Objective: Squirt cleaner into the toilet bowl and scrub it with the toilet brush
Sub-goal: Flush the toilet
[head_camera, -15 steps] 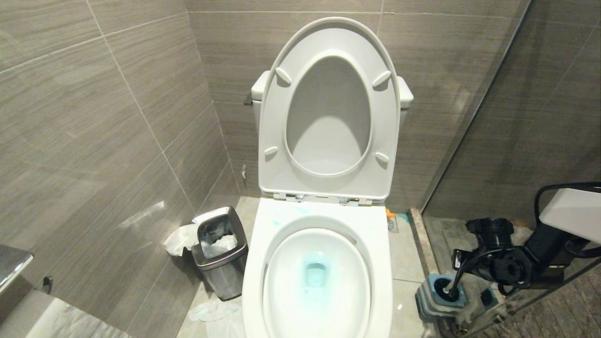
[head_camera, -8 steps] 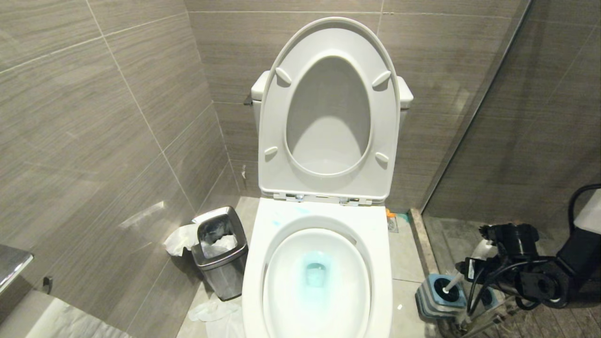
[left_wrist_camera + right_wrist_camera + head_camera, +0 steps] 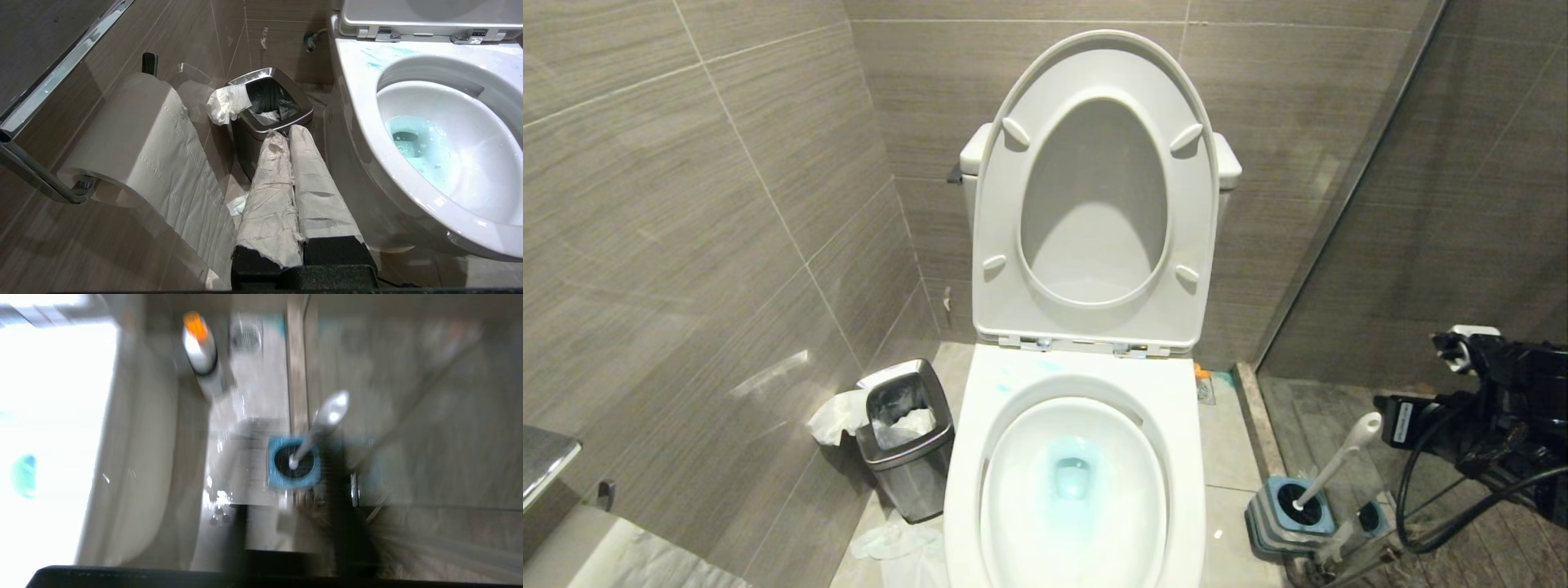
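The white toilet bowl point(image 3: 1188, 457) stands in the middle with seat and lid raised. Turquoise cleaner point(image 3: 1072, 478) tints its water, and streaks of it mark the rim point(image 3: 382, 53). To the bowl's right, the toilet brush point(image 3: 1335, 461) leans in its square grey-and-blue base point(image 3: 1270, 523), its white handle free of any grip. My right gripper point(image 3: 1409, 420) hangs just right of the handle tip and slightly above it, apart from it. From the right wrist the brush point(image 3: 322, 424) appears ahead of the gripper. My left gripper point(image 3: 286, 134), with paper-wrapped fingers point(image 3: 314, 179), is shut and empty beside the bowl.
A steel waste bin point(image 3: 907, 441) with crumpled paper stands left of the bowl, with tissue on the floor beside it. A toilet paper roll point(image 3: 135, 134) hangs on the left wall. A bottle with an orange cap point(image 3: 198, 347) stands on the floor right of the bowl. A glass partition point(image 3: 1339, 212) closes the right side.
My right arm has pulled back to the right and risen away from the brush. The handle, covered by the gripper before, now stands free in its base.
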